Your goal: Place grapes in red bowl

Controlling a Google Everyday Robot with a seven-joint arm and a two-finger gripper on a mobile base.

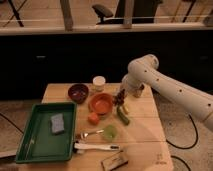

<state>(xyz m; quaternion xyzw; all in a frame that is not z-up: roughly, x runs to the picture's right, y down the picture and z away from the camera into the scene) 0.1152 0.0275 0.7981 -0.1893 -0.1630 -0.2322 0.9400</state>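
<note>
We see the gripper (121, 95) well above the wooden table (145, 135), just right of the red bowl (102, 103), its fingers closed together on what looks like the grapes (120, 98), a dark cluster hanging at the bowl's right rim. The smaller maroon bowl (78, 92) sits to the left, the green tray (44, 134) nearer the front-left

The gripper (121, 95), just right of the red bowl (102, 103), is largely hidden behind the wrist, and its contact with the grapes (120, 97) is too small to be judged. The arm (170, 90) is cut off at the right edge.
</note>
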